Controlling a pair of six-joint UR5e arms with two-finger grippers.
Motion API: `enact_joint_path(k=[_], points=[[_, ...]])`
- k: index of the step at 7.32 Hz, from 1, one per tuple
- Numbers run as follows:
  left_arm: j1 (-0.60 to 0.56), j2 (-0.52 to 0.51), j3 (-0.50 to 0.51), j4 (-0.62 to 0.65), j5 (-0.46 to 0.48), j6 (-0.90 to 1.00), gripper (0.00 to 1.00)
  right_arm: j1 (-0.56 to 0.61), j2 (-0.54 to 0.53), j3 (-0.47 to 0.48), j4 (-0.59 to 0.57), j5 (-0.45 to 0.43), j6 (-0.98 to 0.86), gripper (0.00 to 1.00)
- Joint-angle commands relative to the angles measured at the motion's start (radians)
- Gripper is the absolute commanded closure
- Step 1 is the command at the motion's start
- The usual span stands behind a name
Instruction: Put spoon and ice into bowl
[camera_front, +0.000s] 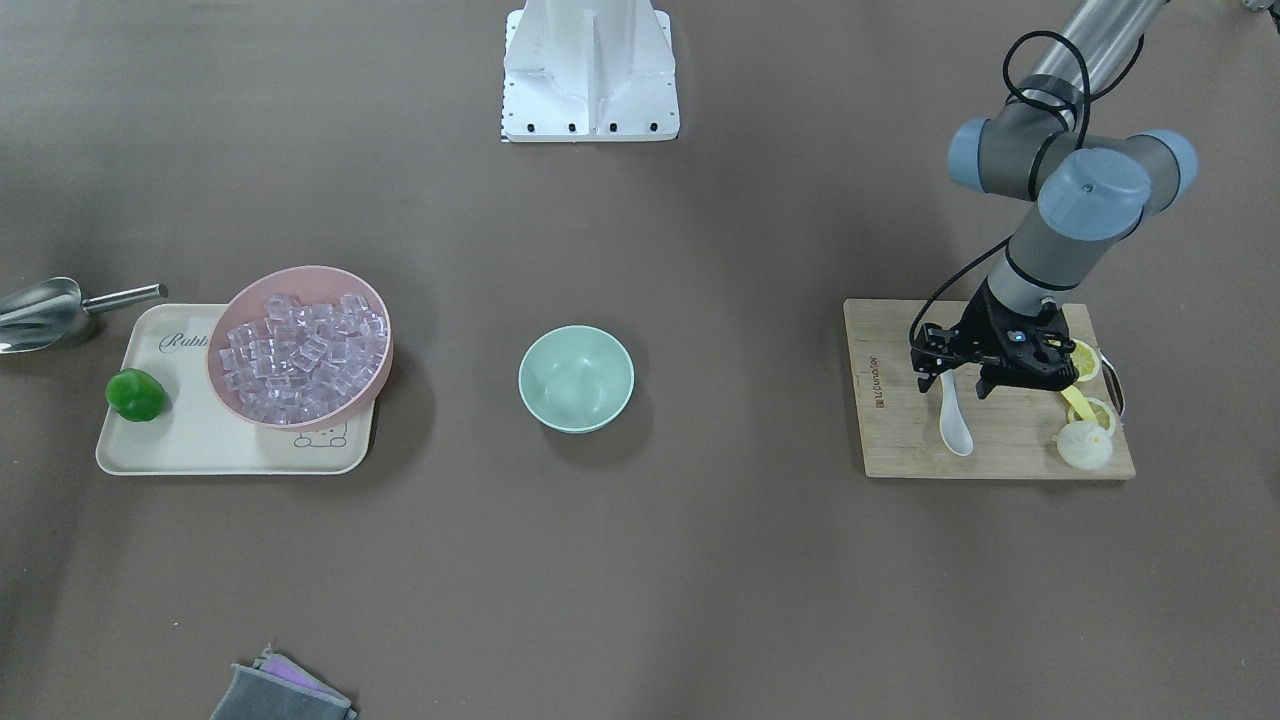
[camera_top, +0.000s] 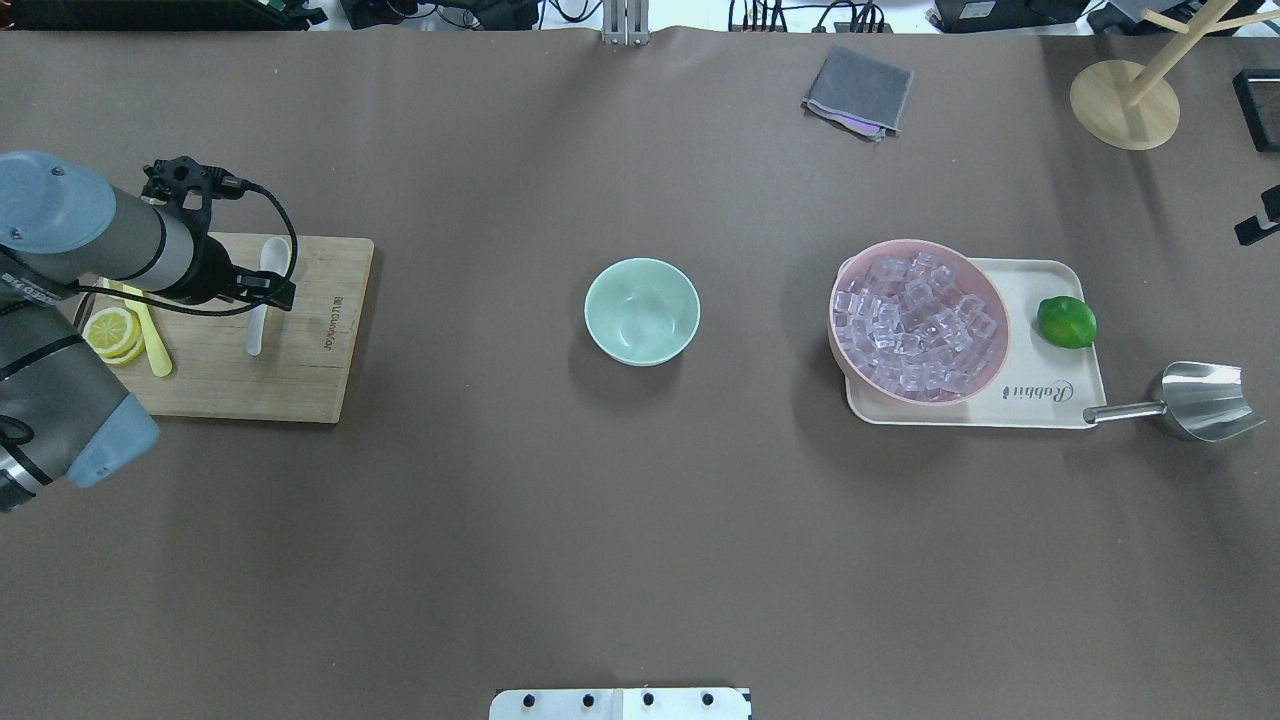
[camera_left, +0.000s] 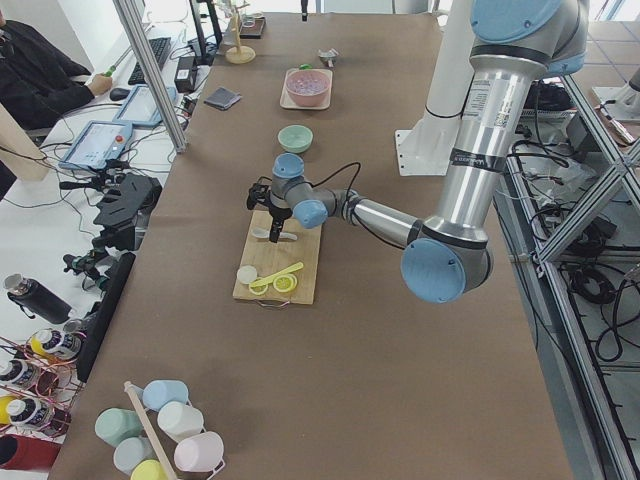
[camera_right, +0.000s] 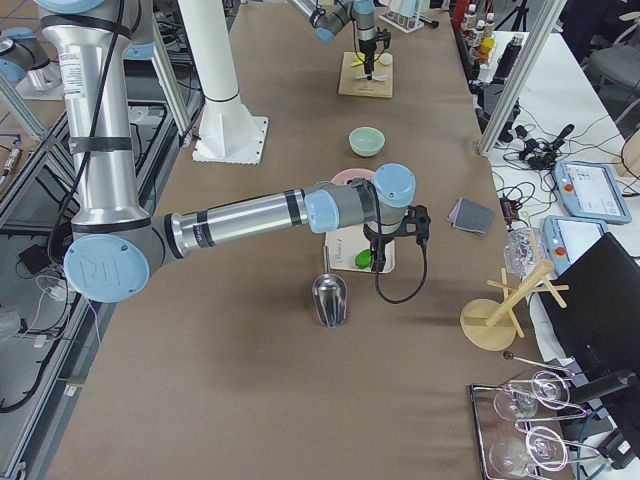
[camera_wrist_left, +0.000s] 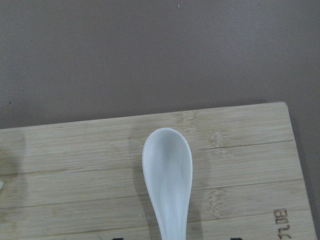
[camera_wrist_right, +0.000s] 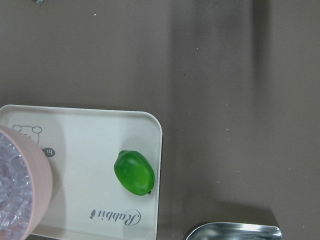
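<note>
The white spoon (camera_front: 956, 418) lies on the wooden cutting board (camera_front: 900, 440), scoop towards the far side; it also shows in the overhead view (camera_top: 262, 300) and the left wrist view (camera_wrist_left: 167, 175). My left gripper (camera_front: 955, 385) is open, low over the spoon, one finger on each side of the handle. The mint-green bowl (camera_front: 576, 378) stands empty at mid-table. Many clear ice cubes (camera_front: 300, 350) fill the pink bowl (camera_front: 300, 272). My right gripper (camera_right: 378, 245) hangs over the lime end of the tray; it is open.
On the board lie lemon slices (camera_top: 112, 330), a yellow utensil (camera_top: 150, 335) and a pale round piece (camera_front: 1085, 445). The cream tray (camera_front: 200, 450) holds the pink bowl and a lime (camera_front: 136, 394). A metal scoop (camera_front: 40, 312) lies beside the tray. A grey cloth (camera_top: 858, 90) lies far off.
</note>
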Motion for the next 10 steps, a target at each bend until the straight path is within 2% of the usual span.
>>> enact_joint_path(k=[1, 2, 3, 4, 6, 8, 9, 10], points=[[0.004, 0.0, 0.001, 0.002, 0.001, 0.005, 0.55, 0.0, 0.0, -0.001, 0.0, 0.0, 0.003, 0.0], [0.004, 0.0, 0.001, 0.002, 0.003, 0.005, 0.55, 0.0, 0.0, -0.003, 0.0, -0.002, 0.003, 0.0], [0.004, 0.0, 0.001, 0.002, 0.003, 0.005, 0.69, 0.0, 0.0, -0.003, 0.0, -0.002, 0.003, 0.0], [0.004, 0.0, 0.003, 0.002, 0.003, 0.006, 0.97, 0.0, 0.0, -0.003, 0.0, 0.0, 0.004, 0.0], [0.003, 0.0, -0.011, 0.003, -0.002, 0.008, 1.0, 0.0, 0.003, 0.002, 0.0, 0.002, 0.006, 0.0], [-0.008, -0.003, -0.066, 0.02, -0.014, 0.008, 1.0, 0.0, 0.031, 0.01, -0.001, 0.005, 0.008, 0.0], [-0.022, -0.02, -0.135, 0.116, -0.035, 0.006, 1.0, 0.0, 0.034, 0.033, -0.002, 0.005, 0.039, 0.0], [-0.024, -0.076, -0.225, 0.27, -0.036, -0.009, 1.0, -0.029, 0.034, 0.089, 0.0, -0.001, 0.123, 0.0]])
